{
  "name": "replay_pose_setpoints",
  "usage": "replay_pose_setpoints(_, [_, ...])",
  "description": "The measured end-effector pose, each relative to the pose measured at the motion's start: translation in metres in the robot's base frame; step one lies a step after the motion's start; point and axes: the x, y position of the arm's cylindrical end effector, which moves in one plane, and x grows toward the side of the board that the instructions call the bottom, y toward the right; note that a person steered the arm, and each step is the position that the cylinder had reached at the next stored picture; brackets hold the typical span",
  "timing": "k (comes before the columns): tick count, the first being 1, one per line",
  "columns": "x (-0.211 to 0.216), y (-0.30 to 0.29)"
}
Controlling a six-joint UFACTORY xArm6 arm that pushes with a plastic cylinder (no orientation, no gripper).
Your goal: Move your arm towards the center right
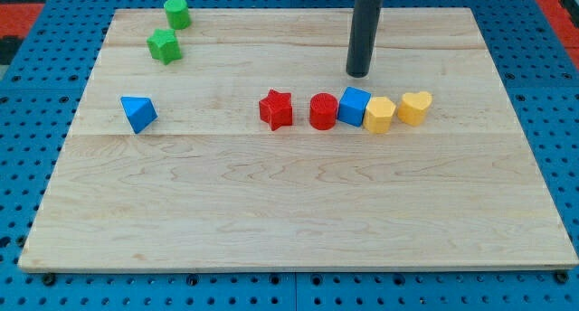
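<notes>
My tip is the lower end of a dark rod that comes down from the view's top, right of centre. It stands on the wooden board just above a row of blocks and touches none. The row runs left to right: a red star, a red cylinder, a blue cube, a yellow hexagonal block and a yellow heart. The blue cube is nearest, just below the tip.
A blue triangular block lies at the view's left. A green cylinder and a green star sit at the top left. A blue pegboard surface surrounds the board.
</notes>
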Motion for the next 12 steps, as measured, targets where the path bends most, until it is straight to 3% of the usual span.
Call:
replay_pose_setpoints(1, [-0.038, 0.036])
replay_pose_setpoints(2, [-0.046, 0.064])
replay_pose_setpoints(12, [-0.052, 0.118])
